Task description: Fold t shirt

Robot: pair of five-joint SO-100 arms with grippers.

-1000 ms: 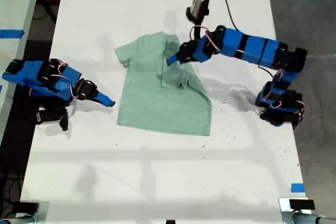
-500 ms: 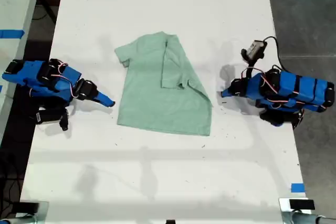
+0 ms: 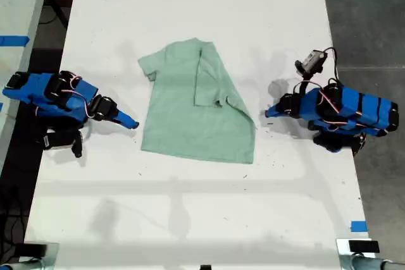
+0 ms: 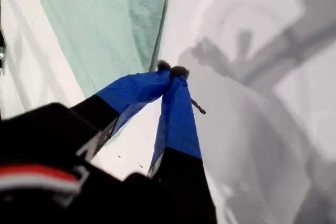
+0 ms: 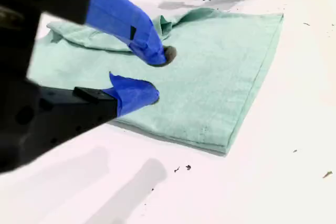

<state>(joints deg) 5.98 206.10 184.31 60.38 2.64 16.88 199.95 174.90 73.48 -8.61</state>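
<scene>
One shirt (image 3: 183, 118) lies flat at the centre of the surface (image 3: 190, 219). In the exterior view one side is already folded in, and the flap lies toward 3 o'clock. My first tool (image 3: 269, 113) rests off the cloth at 3 o'clock, tips together and empty. My second tool (image 3: 131, 123) waits at 9 o'clock, jaws narrowly apart and empty. The cloth looks light, soft and limp; expect sagging and bunching. Pinch at the sleeve or hem edge at 9 o'clock.
</scene>
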